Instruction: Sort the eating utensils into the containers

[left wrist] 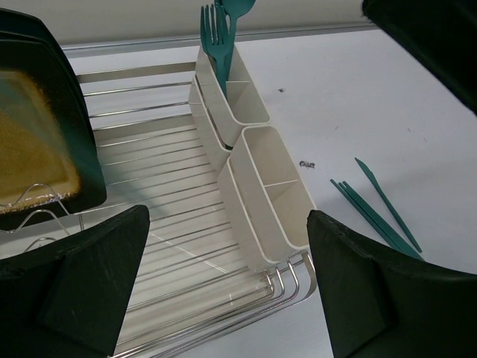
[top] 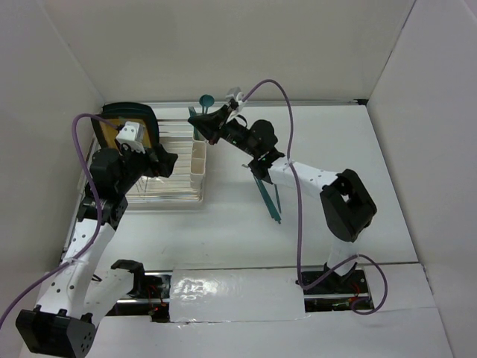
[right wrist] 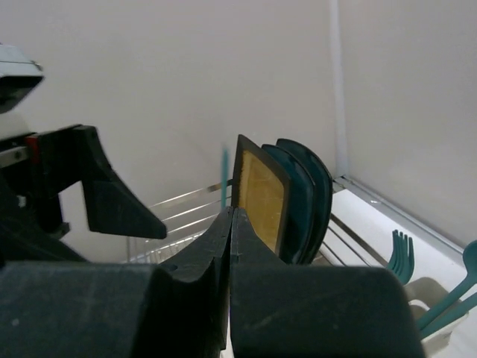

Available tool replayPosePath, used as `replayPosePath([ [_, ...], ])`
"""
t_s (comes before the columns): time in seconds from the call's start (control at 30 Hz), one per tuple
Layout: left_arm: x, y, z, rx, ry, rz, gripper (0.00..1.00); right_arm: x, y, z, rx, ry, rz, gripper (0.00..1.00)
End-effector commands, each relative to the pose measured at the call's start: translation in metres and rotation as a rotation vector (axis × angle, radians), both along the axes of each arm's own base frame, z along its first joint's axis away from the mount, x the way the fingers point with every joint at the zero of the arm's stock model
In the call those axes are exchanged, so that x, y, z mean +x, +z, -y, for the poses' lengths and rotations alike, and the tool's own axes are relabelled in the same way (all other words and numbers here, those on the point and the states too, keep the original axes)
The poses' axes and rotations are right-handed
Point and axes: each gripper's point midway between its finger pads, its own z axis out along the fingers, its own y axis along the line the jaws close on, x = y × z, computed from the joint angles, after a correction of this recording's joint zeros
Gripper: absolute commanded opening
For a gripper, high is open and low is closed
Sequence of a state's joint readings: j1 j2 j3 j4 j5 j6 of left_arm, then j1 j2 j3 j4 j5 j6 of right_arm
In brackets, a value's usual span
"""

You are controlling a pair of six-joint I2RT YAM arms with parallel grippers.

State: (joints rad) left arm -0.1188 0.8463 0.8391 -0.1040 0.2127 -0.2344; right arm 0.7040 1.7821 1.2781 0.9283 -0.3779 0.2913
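Well, the containers (top: 198, 160) hang on the right-hand edge of the wire dish rack (top: 160, 195), left of centre in the top view, forming a row of cream cups that runs away from the arms. In the left wrist view a teal fork (left wrist: 214, 30) and a spoon (left wrist: 240, 9) stand upright in the far cup at the top of the frame. More of the eating utensils (top: 268, 195) lie loose on the white worktop (top: 350, 134) just right of centre, a few slim teal pieces close together and roughly parallel (some lie under the right arm).

The left gripper (top: 165, 160) hangs over the rack with its jaws spread wide and nothing between them; in its own camera the two dark fingers (left wrist: 82, 283) fill the lower corners of the frame, with the near cups between them. The right gripper (top: 205, 123) reaches to the top centre of the overhead view, above the far end of the cup row. Its jaws are pressed together, and a slim teal utensil (right wrist: 225, 173) rises edge-on from their tips. Whether it is a knife, fork or spoon cannot be told.

A yellow-and-black plate (right wrist: 261, 195) stands on edge in the rack, with darker plates behind it.
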Motion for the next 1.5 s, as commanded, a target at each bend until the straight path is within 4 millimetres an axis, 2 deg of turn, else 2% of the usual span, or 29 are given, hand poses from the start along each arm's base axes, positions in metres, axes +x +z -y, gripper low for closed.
replayPosePath([
  [0.0,0.004,0.011,-0.004,0.011,0.015,0.052,1.0,0.007,0.041,0.002,0.087,-0.035,0.152,0.0],
  [0.1,0.006,0.01,-0.005,0.015,0.02,0.05,1.0,0.02,0.013,-0.011,0.052,-0.026,0.119,0.0],
  [0.2,0.006,0.011,-0.006,0.021,0.024,0.052,1.0,0.029,-0.002,-0.013,0.043,-0.037,0.099,0.0],
  [0.33,0.009,0.009,-0.012,0.017,0.07,0.04,1.0,0.031,-0.011,-0.014,0.032,-0.025,0.078,0.0],
  [0.6,0.011,0.006,-0.021,0.018,0.121,0.026,1.0,0.031,-0.011,-0.014,-0.012,-0.013,0.074,0.0],
  [0.77,0.012,0.005,-0.021,0.011,0.129,0.019,1.0,0.026,0.003,-0.01,-0.019,-0.014,0.104,0.0],
  [0.83,0.012,0.005,-0.022,0.007,0.136,0.016,1.0,0.026,-0.003,-0.011,-0.055,-0.008,0.101,0.01],
  [0.87,0.013,0.005,-0.023,-0.001,0.145,0.012,1.0,0.024,0.004,-0.011,-0.059,-0.003,0.113,0.02],
  [0.9,0.014,0.003,-0.027,0.001,0.169,0.003,1.0,0.023,-0.003,-0.015,-0.097,0.005,0.105,0.04],
  [1.0,0.017,0.004,-0.04,-0.033,0.266,-0.016,0.99,0.02,0.003,-0.023,-0.178,0.045,0.15,0.14],
  [1.03,0.016,0.0,-0.045,-0.037,0.301,-0.039,0.99,0.022,-0.017,-0.027,-0.273,0.059,0.11,0.16],
  [1.07,0.018,0.004,-0.049,-0.069,0.338,-0.037,0.98,0.023,-0.011,-0.032,-0.293,0.071,0.103,0.17],
  [1.1,0.017,0.001,-0.057,-0.069,0.384,-0.049,0.96,0.023,-0.016,-0.035,-0.351,0.063,0.153,0.17],
  [1.13,0.016,0.001,-0.058,-0.081,0.398,-0.053,0.96,0.022,-0.033,-0.035,-0.405,0.075,0.115,0.17],
  [1.17,0.016,0.001,-0.058,-0.097,0.408,-0.057,0.95,0.023,-0.028,-0.03,-0.406,0.049,0.13,0.19],
  [1.2,0.016,-0.001,-0.059,-0.103,0.414,-0.065,0.95,0.025,-0.039,-0.029,-0.42,0.037,0.106,0.22],
  [1.27,0.016,-0.002,-0.059,-0.126,0.428,-0.076,0.94,0.024,-0.034,-0.019,-0.411,-0.013,0.104,0.25],
  [1.3,0.016,0.0,-0.061,-0.133,0.441,-0.075,0.94,0.021,-0.022,-0.013,-0.4,-0.031,0.118,0.29],
  [1.33,0.017,-0.004,-0.06,-0.13,0.441,-0.091,0.94,0.022,-0.026,-0.013,-0.413,-0.04,0.119,0.32],
  [1.47,0.017,-0.005,-0.055,-0.163,0.427,-0.115,0.94,0.022,-0.015,0.005,-0.441,-0.103,0.09,0.42],
])
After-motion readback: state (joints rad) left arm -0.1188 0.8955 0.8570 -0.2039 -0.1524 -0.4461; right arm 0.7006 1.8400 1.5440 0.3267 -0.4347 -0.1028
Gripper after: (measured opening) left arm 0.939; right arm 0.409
